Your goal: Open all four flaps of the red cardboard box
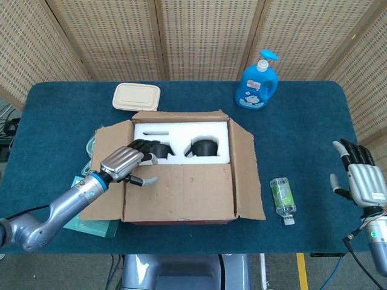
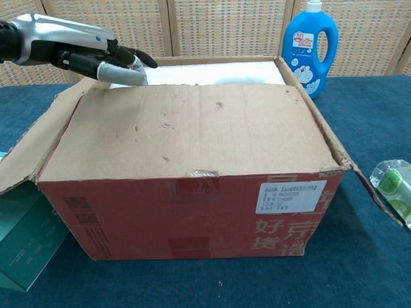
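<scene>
red box (image 2: 192,212), blue bottle (image 1: 257,84), beige lidded tray (image 1: 136,97), teal table (image 1: 60,115)

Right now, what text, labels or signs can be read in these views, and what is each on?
"好", "京", "货": large characters on the red cardboard box front, chest view; a fourth is unclear.
White label on the box: print too small to read.
Blue pump bottle: cartoon label, wording blurred.
Small clear bottle: green label, unreadable.
</scene>
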### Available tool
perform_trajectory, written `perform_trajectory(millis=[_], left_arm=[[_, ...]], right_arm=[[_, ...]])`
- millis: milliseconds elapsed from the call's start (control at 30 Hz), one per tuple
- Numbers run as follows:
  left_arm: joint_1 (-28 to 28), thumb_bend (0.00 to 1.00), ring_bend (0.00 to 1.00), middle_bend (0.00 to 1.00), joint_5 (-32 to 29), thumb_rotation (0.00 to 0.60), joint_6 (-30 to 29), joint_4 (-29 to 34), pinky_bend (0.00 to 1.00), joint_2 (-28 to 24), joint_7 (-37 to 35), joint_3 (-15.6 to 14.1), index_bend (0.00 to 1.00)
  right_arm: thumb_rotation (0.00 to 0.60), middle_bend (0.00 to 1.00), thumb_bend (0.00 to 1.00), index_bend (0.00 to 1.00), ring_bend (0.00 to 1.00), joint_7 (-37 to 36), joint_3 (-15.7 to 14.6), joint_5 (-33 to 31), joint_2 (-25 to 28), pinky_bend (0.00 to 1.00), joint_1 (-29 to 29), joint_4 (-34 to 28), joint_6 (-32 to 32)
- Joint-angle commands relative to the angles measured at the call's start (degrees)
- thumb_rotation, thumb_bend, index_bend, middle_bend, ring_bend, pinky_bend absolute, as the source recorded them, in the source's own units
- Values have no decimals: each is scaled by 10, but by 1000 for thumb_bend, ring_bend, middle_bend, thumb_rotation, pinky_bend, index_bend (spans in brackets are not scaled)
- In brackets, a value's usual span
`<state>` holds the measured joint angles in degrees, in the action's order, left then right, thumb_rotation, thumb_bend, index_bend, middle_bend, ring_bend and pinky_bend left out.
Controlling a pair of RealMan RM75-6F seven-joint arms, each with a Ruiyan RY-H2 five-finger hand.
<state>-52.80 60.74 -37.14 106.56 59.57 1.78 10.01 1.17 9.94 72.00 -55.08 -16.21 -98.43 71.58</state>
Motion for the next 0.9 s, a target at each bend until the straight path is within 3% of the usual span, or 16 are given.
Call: perform_trajectory(millis=[33,233,500,900], left_arm=[[11,288,0,0,18,173,4,14,0,-21,-34,11,367],[29,289,0,0,45,174,-1,32,0,-50,-97,30,367],[56,283,0,0,131,173,19,58,0,-99,-240,54,366],[58,268,0,0,268,163,44,71,0,-143,-460,51,366]], right_arm=[[600,56,543,3,0,1,0,-1,-1,26,-1,0,-1],[600,56,543,3,0,4,1,-1,-1,26,-2,-1,-2],[600,56,543,3,0,11,2,-5,-3,26,-3,-5,-3],[600,56,543,3,0,21,3,-6,-1,26,-2,-13,2]])
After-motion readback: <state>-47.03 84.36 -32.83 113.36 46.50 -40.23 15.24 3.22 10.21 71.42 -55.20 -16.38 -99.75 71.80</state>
